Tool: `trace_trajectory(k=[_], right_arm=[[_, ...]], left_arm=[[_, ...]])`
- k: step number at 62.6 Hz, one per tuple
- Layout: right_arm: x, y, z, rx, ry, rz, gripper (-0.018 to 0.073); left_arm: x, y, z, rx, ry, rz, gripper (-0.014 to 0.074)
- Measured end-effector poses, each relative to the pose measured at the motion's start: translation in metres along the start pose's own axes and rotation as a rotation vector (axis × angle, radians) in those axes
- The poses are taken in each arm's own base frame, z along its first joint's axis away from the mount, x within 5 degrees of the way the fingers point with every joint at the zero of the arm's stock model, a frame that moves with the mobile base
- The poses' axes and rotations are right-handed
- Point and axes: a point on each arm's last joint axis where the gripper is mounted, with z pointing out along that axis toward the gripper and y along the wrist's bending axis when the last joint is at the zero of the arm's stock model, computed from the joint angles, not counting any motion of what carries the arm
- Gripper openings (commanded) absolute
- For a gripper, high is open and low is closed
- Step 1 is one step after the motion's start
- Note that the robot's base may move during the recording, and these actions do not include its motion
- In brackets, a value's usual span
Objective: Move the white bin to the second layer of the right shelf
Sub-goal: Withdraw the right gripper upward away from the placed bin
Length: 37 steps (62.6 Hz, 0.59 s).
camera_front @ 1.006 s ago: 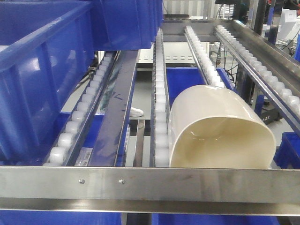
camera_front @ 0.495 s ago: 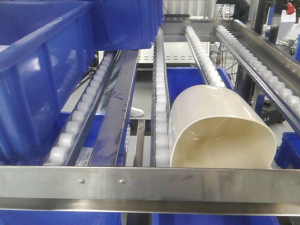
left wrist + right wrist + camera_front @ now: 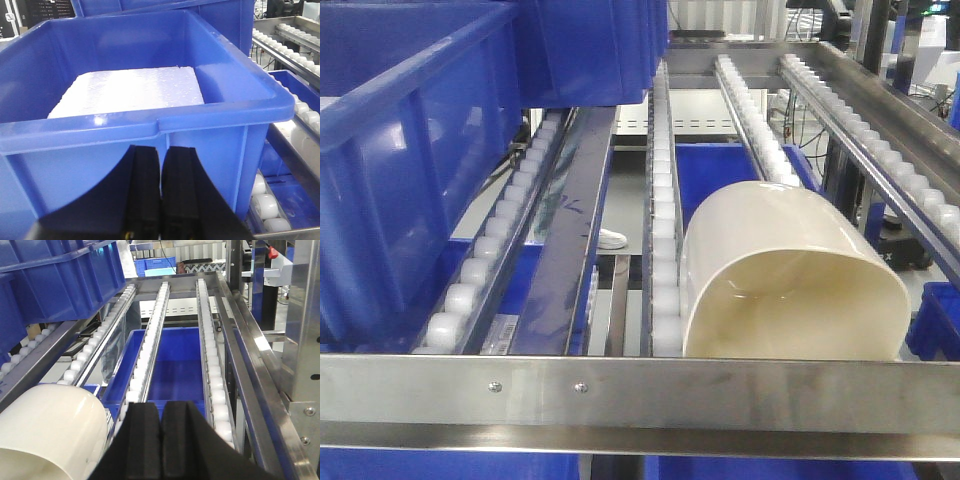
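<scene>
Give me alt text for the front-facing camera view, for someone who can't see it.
A glossy white bin lies tipped on its side on the roller rails of a steel flow rack, its open mouth facing the camera just behind the flat front bar. A blue crate sits on the rollers at left; no robot arm is visible.

White bin (image 3: 47,432) cut off at frame bottom

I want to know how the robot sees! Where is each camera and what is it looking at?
Front view: low before the steel front bar, looking along the roller rails at the white bin on its side; no robot parts show.
Left wrist view: above the shut left tool, facing a blue crate.
Right wrist view: above the shut right tool, looking down the rails.
Front and right wrist views share the white bin.
</scene>
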Motion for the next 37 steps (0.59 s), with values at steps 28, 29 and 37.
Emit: trace_trajectory(k=[28, 29, 37], right_arm=[[0.0000, 0.0000, 0.0000, 0.000, 0.000, -0.002, 0.0048], [0.0000, 0.0000, 0.0000, 0.000, 0.000, -0.002, 0.0048], [0.0000, 0.0000, 0.0000, 0.000, 0.000, -0.002, 0.0048]], left_arm=[[0.0000, 0.0000, 0.0000, 0.000, 0.000, 0.000, 0.0085], [0.0000, 0.0000, 0.0000, 0.000, 0.000, 0.000, 0.0085], [0.0000, 0.0000, 0.0000, 0.000, 0.000, 0.000, 0.0085]])
